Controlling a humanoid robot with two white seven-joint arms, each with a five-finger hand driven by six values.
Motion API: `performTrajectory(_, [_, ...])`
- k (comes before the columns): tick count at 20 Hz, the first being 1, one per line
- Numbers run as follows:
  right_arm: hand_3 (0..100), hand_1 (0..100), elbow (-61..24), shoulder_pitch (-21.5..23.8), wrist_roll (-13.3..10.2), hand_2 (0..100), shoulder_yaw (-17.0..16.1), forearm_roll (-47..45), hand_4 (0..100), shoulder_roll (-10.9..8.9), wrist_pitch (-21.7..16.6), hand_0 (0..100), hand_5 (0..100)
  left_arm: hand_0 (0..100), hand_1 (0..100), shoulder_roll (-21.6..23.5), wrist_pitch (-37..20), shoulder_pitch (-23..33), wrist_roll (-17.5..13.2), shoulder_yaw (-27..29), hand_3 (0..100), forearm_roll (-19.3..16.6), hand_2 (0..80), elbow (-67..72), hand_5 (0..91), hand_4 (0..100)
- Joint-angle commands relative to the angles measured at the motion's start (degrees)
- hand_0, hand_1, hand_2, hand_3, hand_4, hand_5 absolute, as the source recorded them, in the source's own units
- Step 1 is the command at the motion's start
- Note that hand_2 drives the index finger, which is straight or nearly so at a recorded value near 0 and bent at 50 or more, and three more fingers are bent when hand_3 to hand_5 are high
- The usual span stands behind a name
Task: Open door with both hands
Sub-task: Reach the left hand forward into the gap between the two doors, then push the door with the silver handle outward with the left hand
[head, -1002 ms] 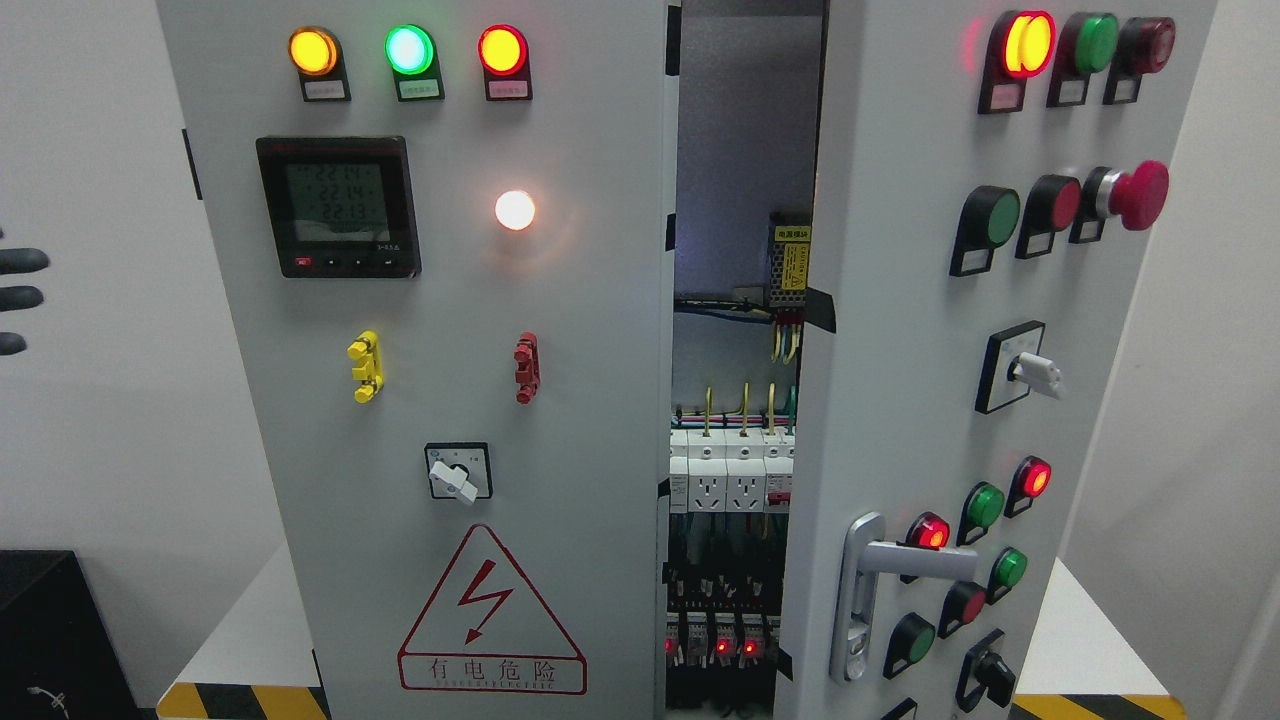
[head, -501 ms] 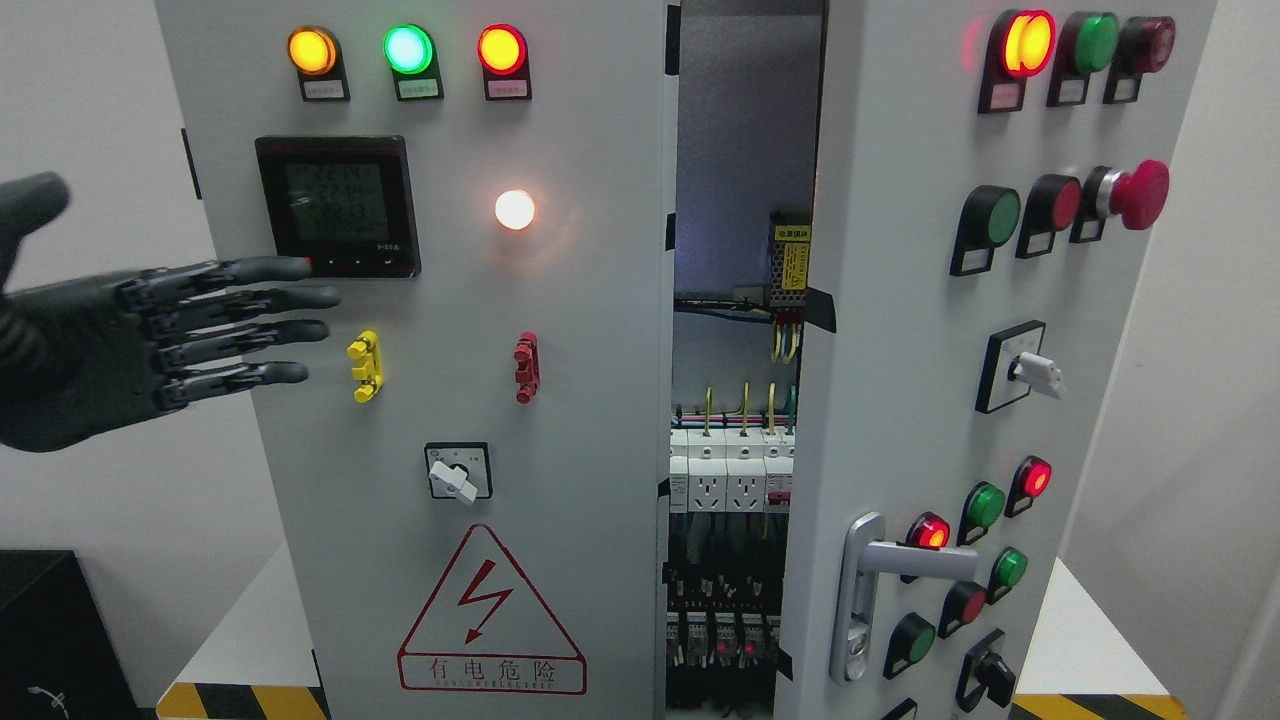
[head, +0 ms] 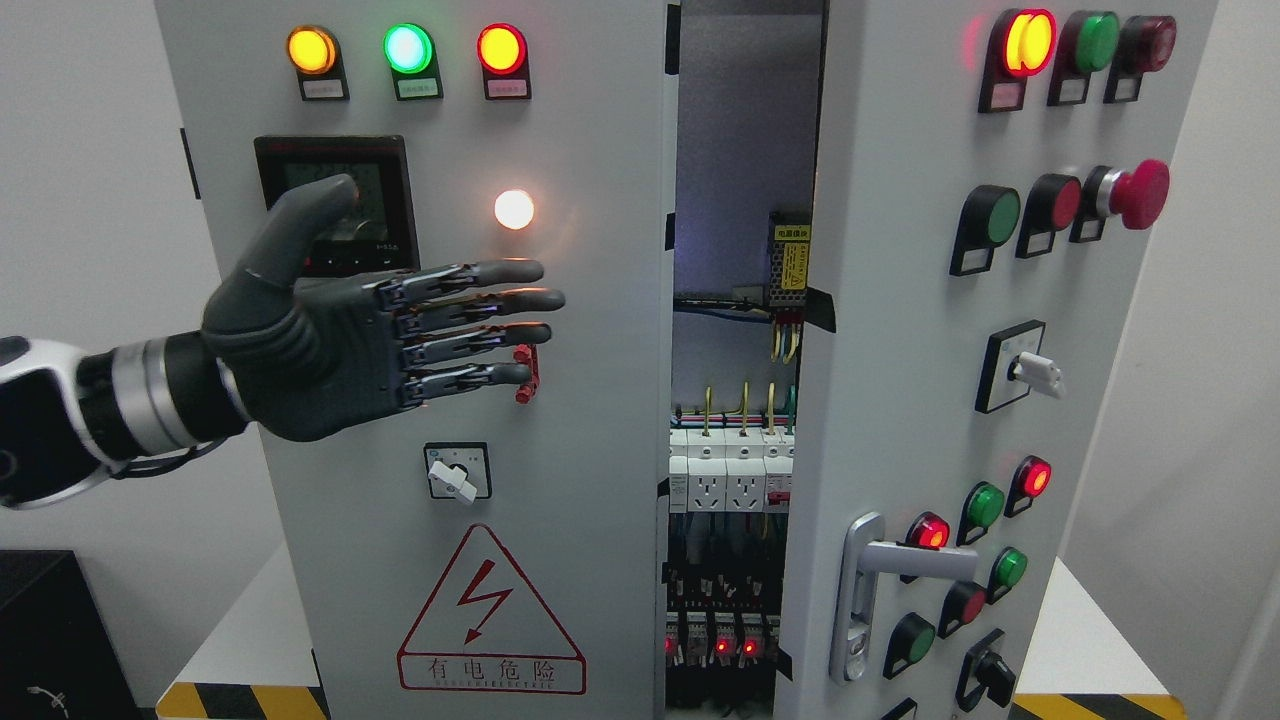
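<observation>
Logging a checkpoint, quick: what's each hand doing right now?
Left hand: open, fingers straight, holding nothing, in front of the left cabinet door.
Right hand: not in view.

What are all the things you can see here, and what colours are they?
Grey metal left cabinet door: one, closed, left half.
Grey metal right cabinet door: one, ajar, right half.
Round lit lamps: three, amber, green, red, top of left door.
Black digital meter: one, upper left door, partly behind thumb.
Red triangular warning sign: one, bottom of left door.
Silver lever handle: one, lower right door.
Red mushroom push button: one, upper right door.
Left hand: one, dark grey, fingers spread, before left door.
</observation>
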Motion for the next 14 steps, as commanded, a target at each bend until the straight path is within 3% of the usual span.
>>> performTrajectory(1, [0,0,0.0,0.0,0.0,0,0.0,0.0,0,0.00,0.0,0,0,0,0,-21.1,0.2,0.0,3.7,3.9,0,-0.3,0.0,-0.3,0.0,0])
performTrajectory(9, [0,0,0.0,0.0,0.0,0,0.0,0.0,0,0.00,0.0,0,0,0,0,-30.3,0.6,-0.4,10.5,3.9,0,-2.7,0.0,-0.2,0.0,0])
performTrajectory(14, [0,0,-0.1,0.0,0.0,0,0.0,0.0,0,0.00,0.0,0,0,0,0,-36.1,2.7,0.2,13.6,3.5,0,-10.1,0.0,-0.6,0.0,0])
